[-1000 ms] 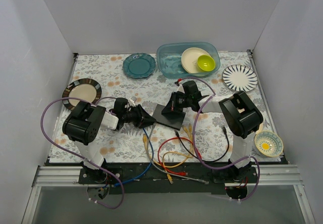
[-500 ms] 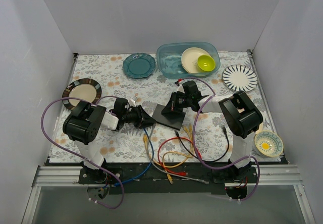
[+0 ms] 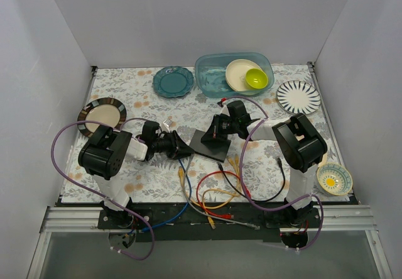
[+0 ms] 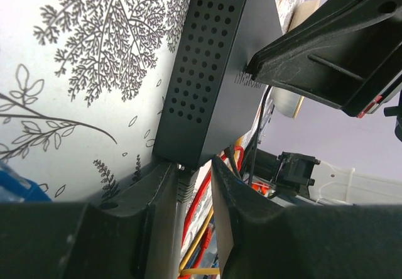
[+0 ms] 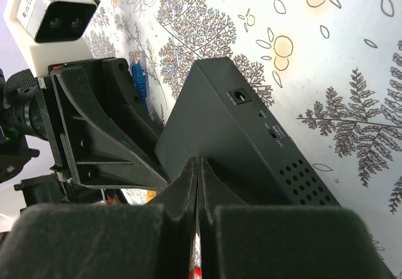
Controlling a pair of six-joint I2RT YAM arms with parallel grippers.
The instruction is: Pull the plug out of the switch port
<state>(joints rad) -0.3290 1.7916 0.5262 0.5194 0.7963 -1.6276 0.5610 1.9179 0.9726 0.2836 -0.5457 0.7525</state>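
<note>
The matte black switch box (image 3: pixel 211 142) lies flat at the table's middle. In the left wrist view its perforated side (image 4: pixel 204 78) ends at a near corner, where a grey plug (image 4: pixel 183 185) on a grey cable sits in a socket. My left gripper (image 4: pixel 193 166) is open with its fingers (image 4: pixel 147 210) on either side of that plug. The plug lies against the left finger, with a gap to the right one. My right gripper (image 5: pixel 200 163) is shut and empty, its tips pressed down on the box's top (image 5: pixel 213 134). In the top view the left gripper (image 3: pixel 184 147) is at the box's left corner and the right gripper (image 3: pixel 217 132) is over the box.
Loose red, yellow, blue and black cables (image 3: pixel 213 194) tangle near the front edge. A loose blue plug (image 5: pixel 139 78) lies left of the box. A teal plate (image 3: pixel 173 81), a blue tub (image 3: pixel 210 78), a striped plate (image 3: pixel 298 97), a dark-rimmed plate (image 3: pixel 102 112) and a small bowl (image 3: pixel 334 178) ring the table.
</note>
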